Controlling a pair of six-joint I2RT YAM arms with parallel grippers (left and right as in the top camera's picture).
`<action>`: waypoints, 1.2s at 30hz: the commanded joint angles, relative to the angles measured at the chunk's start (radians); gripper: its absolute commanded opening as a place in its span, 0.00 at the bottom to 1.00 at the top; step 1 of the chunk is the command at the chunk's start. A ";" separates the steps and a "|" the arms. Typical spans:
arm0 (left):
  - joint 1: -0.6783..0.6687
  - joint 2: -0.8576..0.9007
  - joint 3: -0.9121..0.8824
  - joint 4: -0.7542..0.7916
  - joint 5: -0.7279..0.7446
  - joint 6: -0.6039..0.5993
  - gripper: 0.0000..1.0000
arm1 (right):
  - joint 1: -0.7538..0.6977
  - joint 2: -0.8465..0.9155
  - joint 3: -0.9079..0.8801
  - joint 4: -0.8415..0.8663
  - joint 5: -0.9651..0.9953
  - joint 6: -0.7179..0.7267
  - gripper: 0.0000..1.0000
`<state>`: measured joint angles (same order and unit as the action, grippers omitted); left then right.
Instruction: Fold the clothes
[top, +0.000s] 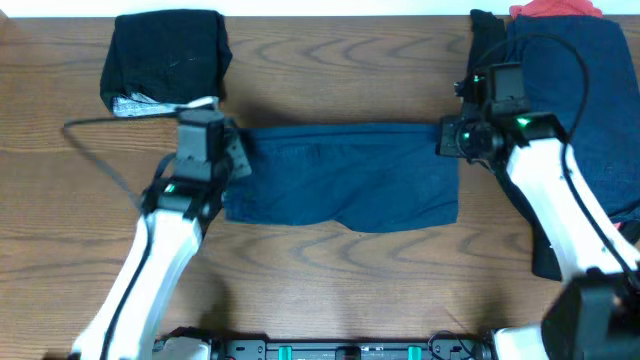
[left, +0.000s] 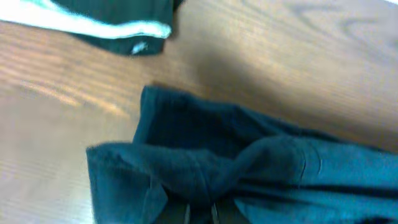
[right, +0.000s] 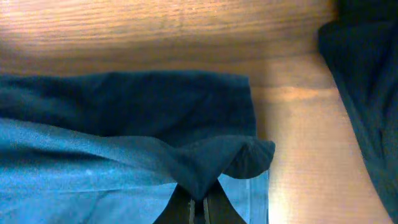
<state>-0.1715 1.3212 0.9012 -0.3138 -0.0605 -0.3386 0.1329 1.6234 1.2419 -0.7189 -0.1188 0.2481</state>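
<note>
Pinching navy garment (top: 345, 180) | left tool (left: 199, 211) closed on left end | right tool (right: 200, 208) closed on right end

Overhead: red garment (top: 556, 9) cut off at top edge, navy pile (top: 592, 100) at rt edge.

Wood-grain table (top: 330, 290), perhaps white wall (top: 350, 6)
</note>
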 joint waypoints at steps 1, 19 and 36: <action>0.015 0.098 -0.003 0.094 -0.084 0.036 0.06 | -0.024 0.063 0.012 0.054 0.085 -0.029 0.01; 0.015 0.327 -0.003 0.366 -0.085 0.077 0.06 | -0.024 0.259 0.012 0.336 0.076 -0.045 0.03; 0.141 0.210 0.008 0.187 0.033 0.162 0.98 | -0.020 0.169 0.011 0.219 -0.113 -0.089 0.73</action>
<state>-0.0704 1.5608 0.8997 -0.1070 -0.1101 -0.2268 0.1173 1.8069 1.2430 -0.4675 -0.2161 0.1654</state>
